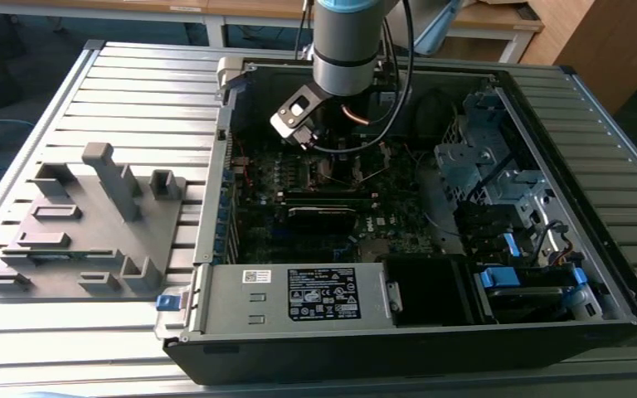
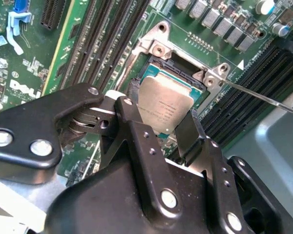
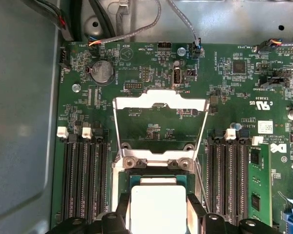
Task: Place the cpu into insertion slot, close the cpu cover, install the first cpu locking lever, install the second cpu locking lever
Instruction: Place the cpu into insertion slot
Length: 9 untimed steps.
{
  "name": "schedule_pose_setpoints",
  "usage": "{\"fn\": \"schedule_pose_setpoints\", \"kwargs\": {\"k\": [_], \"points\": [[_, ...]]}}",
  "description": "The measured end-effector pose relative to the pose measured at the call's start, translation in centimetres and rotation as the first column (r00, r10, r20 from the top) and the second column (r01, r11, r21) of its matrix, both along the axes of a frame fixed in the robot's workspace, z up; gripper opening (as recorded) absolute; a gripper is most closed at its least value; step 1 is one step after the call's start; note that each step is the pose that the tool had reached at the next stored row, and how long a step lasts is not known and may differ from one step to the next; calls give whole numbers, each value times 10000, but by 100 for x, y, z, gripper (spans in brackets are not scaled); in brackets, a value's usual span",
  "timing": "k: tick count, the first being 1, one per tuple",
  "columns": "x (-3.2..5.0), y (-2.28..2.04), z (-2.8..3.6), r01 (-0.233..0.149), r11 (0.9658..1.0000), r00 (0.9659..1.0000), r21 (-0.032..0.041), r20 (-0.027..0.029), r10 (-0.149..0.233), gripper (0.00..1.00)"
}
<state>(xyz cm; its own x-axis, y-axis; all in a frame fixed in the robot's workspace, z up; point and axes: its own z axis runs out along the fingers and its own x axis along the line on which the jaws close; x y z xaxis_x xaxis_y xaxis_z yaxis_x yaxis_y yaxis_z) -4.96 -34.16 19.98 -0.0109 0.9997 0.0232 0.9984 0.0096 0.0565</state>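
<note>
The cpu (image 2: pixel 167 105), a flat silver square, sits between my black fingers (image 2: pixel 133 127) directly over the insertion slot (image 2: pixel 172 62), whose dark frame shows past its far edge. Whether it rests in the slot I cannot tell. In the first wrist view the cpu (image 3: pixel 156 207) is pale, with my gripper (image 3: pixel 157 218) shut on its two sides. Beyond the slot the cpu cover (image 3: pixel 158 99) is swung fully open, the green board visible through its cut-out. A thin locking lever (image 2: pixel 263 97) sticks out sideways. In the exterior view my gripper (image 1: pixel 335 156) reaches down into the open computer case.
Long black memory slots (image 3: pixel 83 178) flank the socket on both sides. Cables (image 3: pixel 136 31) run along the case wall beyond the board. A metal drive cage (image 1: pixel 484 166) stands at the exterior view's right. A grey fixture plate (image 1: pixel 86 224) lies on the table outside the case.
</note>
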Motion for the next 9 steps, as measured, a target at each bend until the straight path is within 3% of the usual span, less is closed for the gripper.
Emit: {"fn": "schedule_pose_setpoints", "kwargs": {"k": [9], "points": [[0, 0, -23, 30, 10000, 10000, -2, 0, -30, 54]]}}
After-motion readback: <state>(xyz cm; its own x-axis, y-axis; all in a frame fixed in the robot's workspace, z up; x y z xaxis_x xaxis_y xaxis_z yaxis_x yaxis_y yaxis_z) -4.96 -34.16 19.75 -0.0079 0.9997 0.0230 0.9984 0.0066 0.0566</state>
